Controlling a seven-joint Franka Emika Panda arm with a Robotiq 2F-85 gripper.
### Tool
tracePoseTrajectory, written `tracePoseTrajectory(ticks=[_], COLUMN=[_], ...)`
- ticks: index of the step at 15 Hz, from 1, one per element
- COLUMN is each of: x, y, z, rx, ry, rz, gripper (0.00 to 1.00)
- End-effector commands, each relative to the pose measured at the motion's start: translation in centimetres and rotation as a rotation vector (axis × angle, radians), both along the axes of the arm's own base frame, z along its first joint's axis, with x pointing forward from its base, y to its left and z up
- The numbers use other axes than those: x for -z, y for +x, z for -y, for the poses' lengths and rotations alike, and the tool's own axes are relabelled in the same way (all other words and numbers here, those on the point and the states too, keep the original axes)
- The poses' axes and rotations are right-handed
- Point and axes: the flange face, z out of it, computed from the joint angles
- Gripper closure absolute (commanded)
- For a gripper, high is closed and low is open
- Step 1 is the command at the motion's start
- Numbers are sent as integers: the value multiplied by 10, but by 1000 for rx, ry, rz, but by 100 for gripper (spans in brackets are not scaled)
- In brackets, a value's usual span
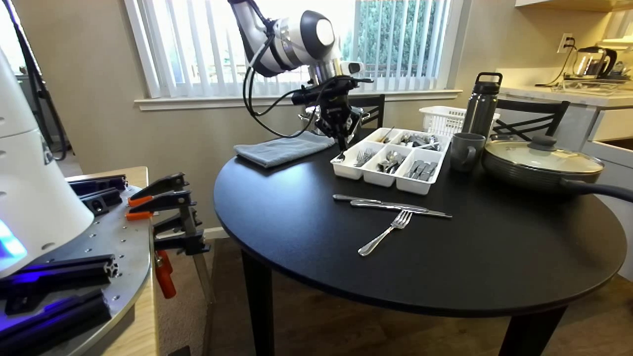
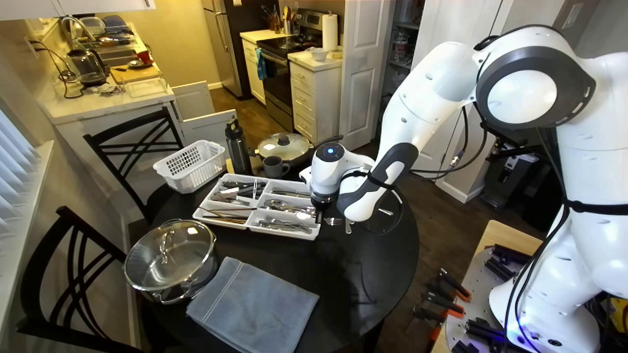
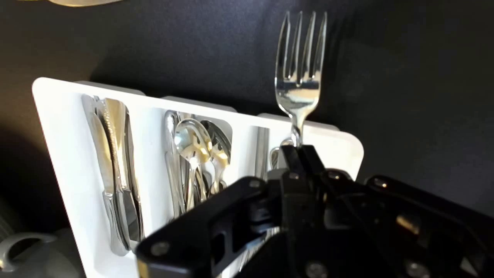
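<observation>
My black gripper (image 3: 301, 150) is closed on a silver fork (image 3: 299, 92), pinching it at the neck; in the wrist view its four tines point out past the rim of a white cutlery tray (image 3: 63, 154), while the handle is hidden behind the fingers. I have the arm hanging over one corner of the tray, at the compartment of loose forks (image 1: 365, 157); whether the held fork touches the tray I can't tell. The next compartment holds spoons (image 3: 193, 139), and the one beyond it holds knives (image 3: 102, 154). On the round black table (image 1: 445, 267), a pair of knives (image 1: 383, 203) lies almost parallel, and a second fork (image 1: 395, 225) rests with its tines just beside them. Around the tray I see a folded grey-blue cloth (image 2: 255, 304), a glass-lidded pot (image 2: 169, 260), a white basket (image 2: 191, 166), a dark flask (image 1: 480, 111), a grey mug (image 1: 467, 148) and a lidded pan (image 1: 541, 163).
</observation>
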Motion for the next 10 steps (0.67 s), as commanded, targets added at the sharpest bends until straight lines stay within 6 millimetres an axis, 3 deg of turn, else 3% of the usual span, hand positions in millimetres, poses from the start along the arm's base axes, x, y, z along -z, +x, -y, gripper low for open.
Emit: tracePoseTrajectory(ticks=[1, 4, 10], x=[-2, -4, -30], y=[0, 4, 69], z=[0, -2, 4], rx=[-1, 1, 52], ry=[1, 1, 49], rz=[0, 6, 5], gripper=[94, 99, 99])
